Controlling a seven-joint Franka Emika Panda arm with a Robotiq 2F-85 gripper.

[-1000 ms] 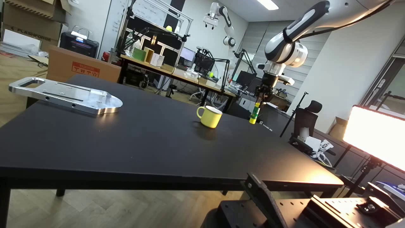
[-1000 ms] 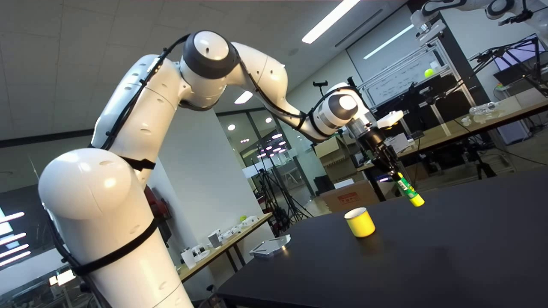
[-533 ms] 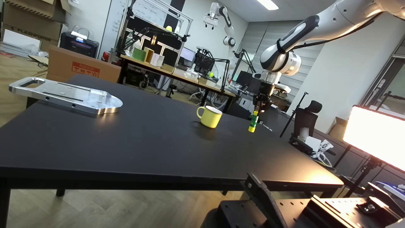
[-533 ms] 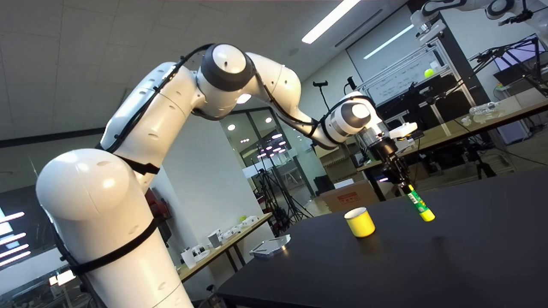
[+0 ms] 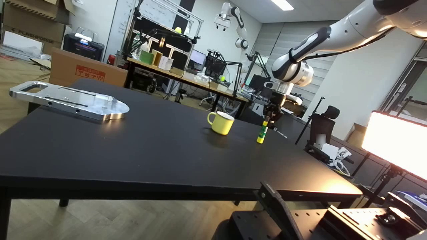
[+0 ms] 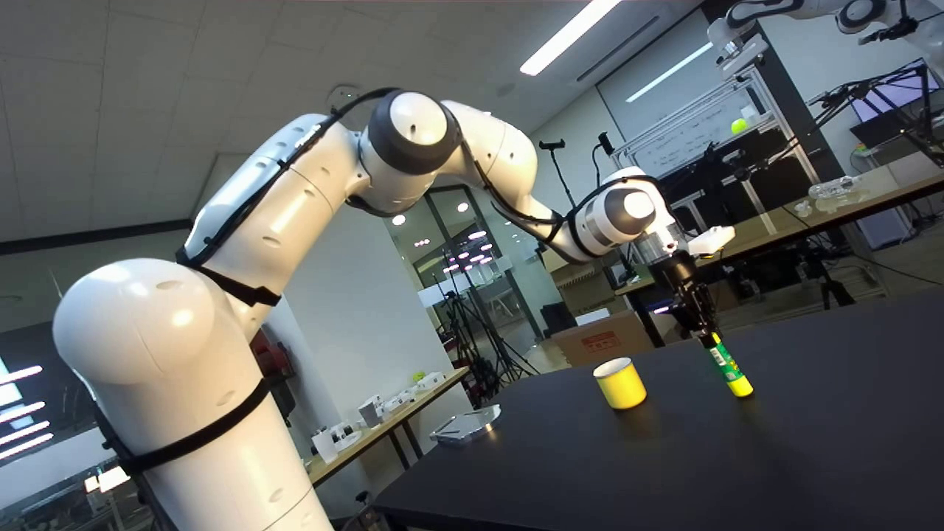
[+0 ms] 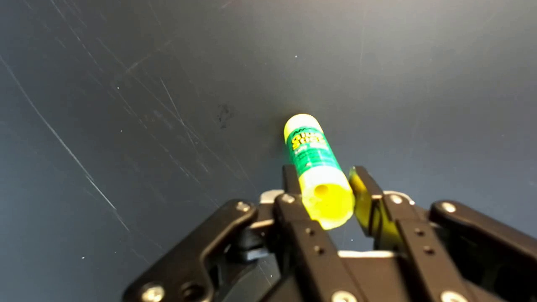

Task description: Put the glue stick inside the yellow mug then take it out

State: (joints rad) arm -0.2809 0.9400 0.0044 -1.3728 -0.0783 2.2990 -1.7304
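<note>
The glue stick, green with yellow ends, shows in both exterior views (image 5: 262, 132) (image 6: 729, 369) and the wrist view (image 7: 314, 153). My gripper (image 7: 324, 178) is shut on its upper yellow end, also in both exterior views (image 5: 269, 119) (image 6: 708, 336). The stick points down, slightly tilted, its lower end at or just above the table; I cannot tell if it touches. The yellow mug (image 5: 222, 124) stands upright on the table, apart from the stick, with its handle on the far side from it. It also shows in an exterior view (image 6: 622, 385), and is out of the wrist view.
A black table (image 5: 160, 150) carries the mug. A flat silver metal plate with a handle slot (image 5: 73, 101) lies at the table's far end from the gripper. A bright light panel (image 5: 397, 143) stands beyond the table's edge.
My gripper has lowered the glue stick from above the table to its surface or nearly so. In an exterior view it also shifted slightly toward the mug. The mug has not moved.
</note>
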